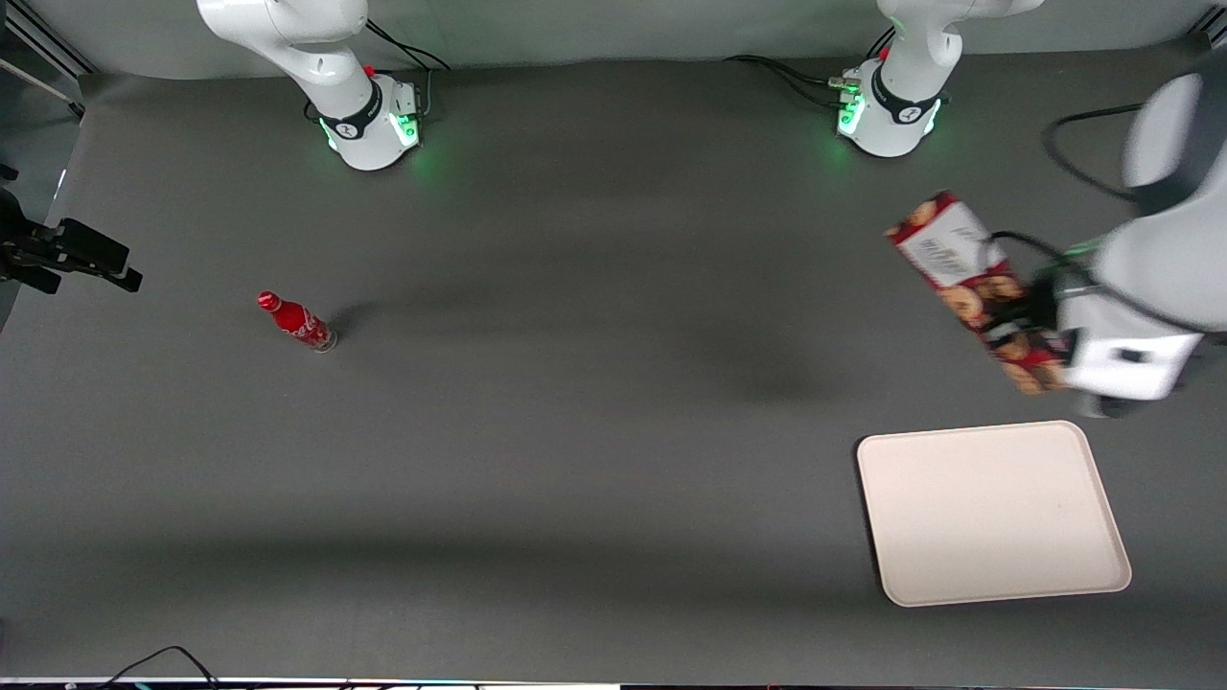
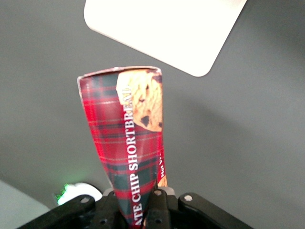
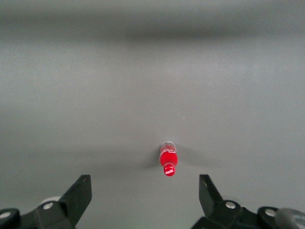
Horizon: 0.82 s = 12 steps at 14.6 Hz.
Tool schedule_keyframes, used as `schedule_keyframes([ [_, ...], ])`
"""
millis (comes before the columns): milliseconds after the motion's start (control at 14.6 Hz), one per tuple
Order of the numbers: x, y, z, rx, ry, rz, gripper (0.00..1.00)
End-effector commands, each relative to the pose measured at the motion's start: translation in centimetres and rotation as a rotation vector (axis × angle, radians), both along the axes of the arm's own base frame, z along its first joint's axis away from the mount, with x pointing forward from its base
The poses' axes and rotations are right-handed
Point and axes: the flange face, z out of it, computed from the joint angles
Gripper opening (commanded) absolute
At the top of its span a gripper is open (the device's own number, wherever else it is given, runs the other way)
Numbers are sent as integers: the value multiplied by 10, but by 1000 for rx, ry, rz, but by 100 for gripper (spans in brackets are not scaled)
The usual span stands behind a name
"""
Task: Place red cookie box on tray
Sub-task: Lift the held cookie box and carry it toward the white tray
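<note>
The pincer [image 1: 1018, 321] clamps the middle of the box [image 1: 968, 278], held aloft above the worktop [image 1: 594, 431] just short of the tray [image 1: 992, 513] (nearer the front camera). Even gripped near its middle, the long box may swing or slip before release.

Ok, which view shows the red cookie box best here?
The left wrist view: the red cookie box fills it, tartan and lettering readable, clamped in the tool, with the tray past its end. The front view shows it whole but small, held above the table. The right wrist view misses it.
</note>
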Motion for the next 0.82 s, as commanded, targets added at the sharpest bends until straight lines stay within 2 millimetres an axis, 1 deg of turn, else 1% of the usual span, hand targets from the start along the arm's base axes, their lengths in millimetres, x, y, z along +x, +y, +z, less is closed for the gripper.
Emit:
schedule_keyframes([
  [0,10,76,9,-54,0,-179,0],
  [69,15,104,0,-75,12,-235,0],
  [137,26,139,-19,-83,12,-298,0],
  [206,52,178,-64,-71,3,-393,0],
  [275,66,195,-89,-59,-8,-441,0],
  [412,89,220,-143,-42,-26,-487,0],
  [480,101,232,-172,-55,-63,-494,0],
  [618,115,244,-223,-52,-93,-511,0],
  [755,127,249,-270,-28,-127,-521,0],
])
